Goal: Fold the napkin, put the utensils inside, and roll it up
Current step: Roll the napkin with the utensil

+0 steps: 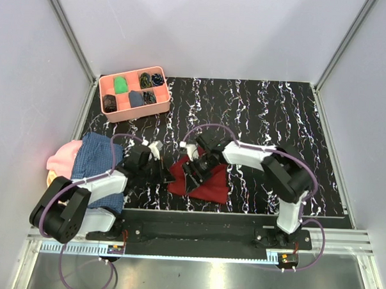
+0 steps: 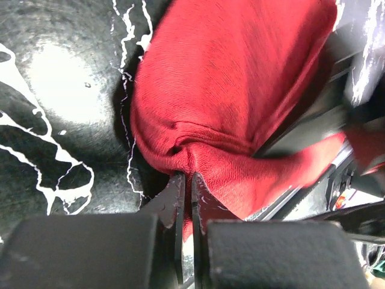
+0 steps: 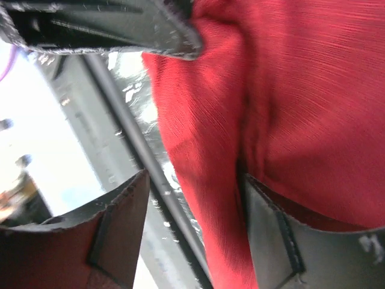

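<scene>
The dark red napkin [image 1: 210, 183] lies bunched on the black marbled table near its front edge, between the two arms. My left gripper [image 1: 169, 177] is at the napkin's left edge. In the left wrist view its jaws [image 2: 186, 180] are shut on a pinched fold of the napkin [image 2: 240, 90]. My right gripper [image 1: 195, 172] hangs over the napkin's left part with its jaws open. In the right wrist view the red cloth [image 3: 289, 108] runs down between the spread fingers [image 3: 192, 205] and rests against the right one. No utensils are in sight.
A pink compartment tray [image 1: 107, 83] with small items stands at the back left. A blue checked cloth [image 1: 99, 156] and a pink cloth [image 1: 63, 157] lie at the left edge beside the left arm. A metal rail [image 1: 241, 217] runs along the table's front.
</scene>
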